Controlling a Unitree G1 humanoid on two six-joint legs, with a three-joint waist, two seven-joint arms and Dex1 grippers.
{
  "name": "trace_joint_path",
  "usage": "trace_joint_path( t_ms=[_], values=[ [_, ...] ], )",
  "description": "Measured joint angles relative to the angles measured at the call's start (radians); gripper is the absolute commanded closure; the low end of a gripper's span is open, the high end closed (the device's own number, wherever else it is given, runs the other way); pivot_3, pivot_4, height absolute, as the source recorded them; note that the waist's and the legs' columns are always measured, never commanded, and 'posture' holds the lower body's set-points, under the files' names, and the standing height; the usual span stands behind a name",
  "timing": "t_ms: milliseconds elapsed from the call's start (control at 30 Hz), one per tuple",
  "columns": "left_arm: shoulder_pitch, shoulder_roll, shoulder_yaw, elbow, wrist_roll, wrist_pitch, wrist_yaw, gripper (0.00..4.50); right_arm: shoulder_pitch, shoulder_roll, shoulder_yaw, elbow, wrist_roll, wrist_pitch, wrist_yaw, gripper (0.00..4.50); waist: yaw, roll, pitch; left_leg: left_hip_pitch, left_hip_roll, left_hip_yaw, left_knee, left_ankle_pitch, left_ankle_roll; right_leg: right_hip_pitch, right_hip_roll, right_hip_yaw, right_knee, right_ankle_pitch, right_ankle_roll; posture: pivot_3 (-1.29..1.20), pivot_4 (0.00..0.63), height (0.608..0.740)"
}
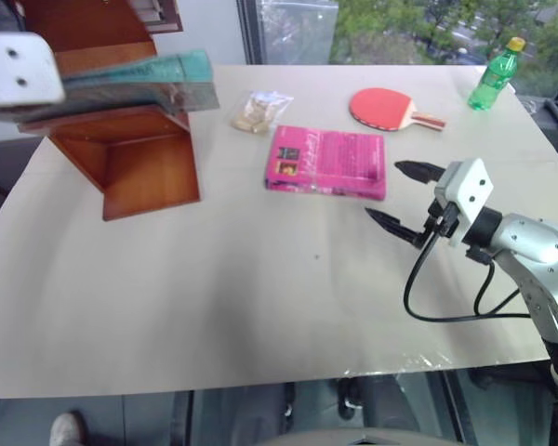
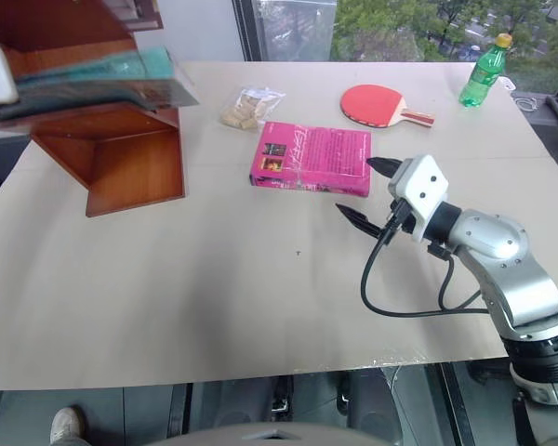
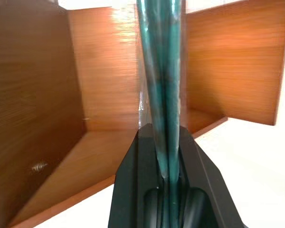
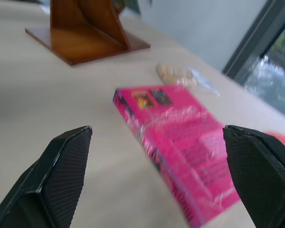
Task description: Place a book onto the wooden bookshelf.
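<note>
Holding the book (image 3: 162,95) edge-on in my L gripper (image 3: 168,156): fingers pinched tight on its lower edge, cover running straight out from the jaws toward the shelf (image 3: 52,109). From the head cams the book (image 1: 139,82) sits flat-ish and level at the far left of the table (image 1: 214,307), up off the tabletop, overlapping the shelf's boards w/ its free end sticking out to the right past the side panel. Can't tell if it's resting on a board or just hovering against it.

R gripper (image 2: 367,190) is wide open, nothing in it, pointing level toward the left. It's just beside the near right corner of the pink book (image 2: 312,160), which lies flat mid-table; R wrist cam shows that book (image 4: 180,147) between and beyond the two spread fingers (image 4: 61,175), no contact. The green book is well apart from this hand, across the table.
</note>
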Motion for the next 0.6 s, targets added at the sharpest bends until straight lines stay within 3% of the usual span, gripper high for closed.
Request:
trace_joint_path(
  t_ms=[133, 300, 433, 600],
  values=[
    [0.066, 0.004, 0.027, -0.003, 0.008, 0.009, 0.039, 4.42, -0.029, 0.027, -0.033, -0.019, 0.037, -0.004, 0.006, 0.00, -0.017, 0.000, 0.000, 0.002, 0.000, 0.004, 0.000, 0.000, 0.000, -0.001, 0.000, 0.004, 0.002, 0.000, 0.000, 0.00, 0.150, 0.740],
    [0.079, -0.034, 0.034, 0.019, 0.007, 0.013, 0.052, 2.45, -0.060, 0.046, -0.049, -0.069, 0.096, 0.002, 0.018, 0.00, -0.012, 0.000, 0.000, 0.001, 0.000, 0.007, 0.000, 0.000, 0.000, -0.004, 0.000, 0.006, 0.005, 0.000, 0.000, 0.00, 0.150, 0.740],
    [0.083, -0.055, 0.038, 0.044, -0.013, 0.033, 0.048, 0.57, -0.062, 0.045, -0.067, -0.070, 0.113, 0.006, 0.025, 0.00, -0.007, 0.000, 0.000, 0.000, 0.000, 0.007, 0.001, 0.000, 0.000, -0.004, 0.000, 0.005, 0.005, 0.000, 0.000, 0.00, 0.150, 0.740],
    [0.144, -0.071, 0.177, 0.018, -0.142, 0.129, -0.031, 0.57, -0.077, 0.042, -0.071, -0.066, 0.126, 0.013, 0.040, 0.00, -0.008, 0.000, 0.000, 0.000, 0.000, 0.007, 0.001, 0.000, 0.000, -0.005, 0.000, 0.005, 0.005, 0.001, -0.001, 0.00, 0.150, 0.740]
  ],
)
